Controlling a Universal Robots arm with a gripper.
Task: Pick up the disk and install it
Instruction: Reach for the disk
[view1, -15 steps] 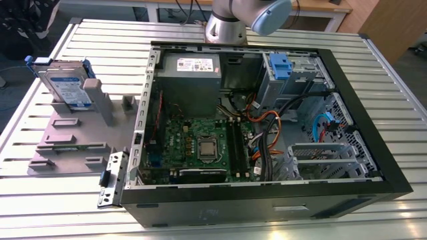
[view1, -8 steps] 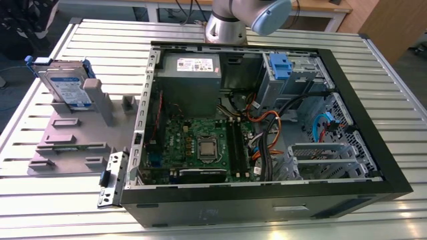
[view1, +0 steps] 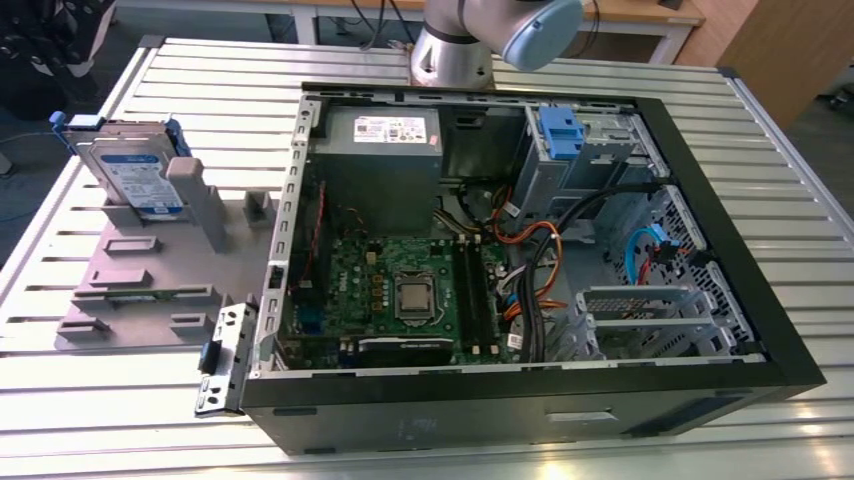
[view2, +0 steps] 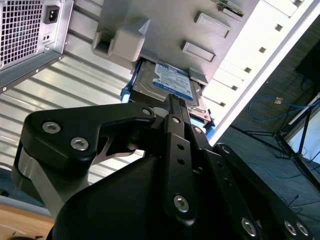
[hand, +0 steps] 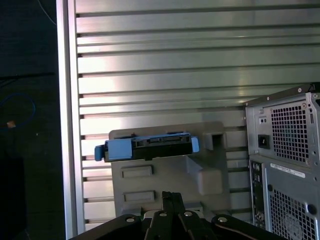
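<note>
Exterior, disk: I see the disk (view1: 134, 172), a flat rectangular silver hard drive with a white-and-blue label in a blue plastic carrier. It stands on edge in the grey moulded fixture plate (view1: 147, 272), upper part of the frame at the exterior view's left, outside the open black computer case (view1: 534, 400).
Exterior, arm: silver arm base (view1: 454, 45) at top centre, behind the case.
Second wrist, gripper: black two-finger gripper (view2: 173, 98), tips pressed together, nothing held.
Second wrist, disk: disk (view2: 172, 80) just beyond the tips, apart.
First wrist, disk: disk (hand: 150, 146) seen edge-on, gripper (hand: 167, 194) short of it.
Relation: my read is that the disk lies straight ahead of the tips, long axis crosswise to that line.
</note>
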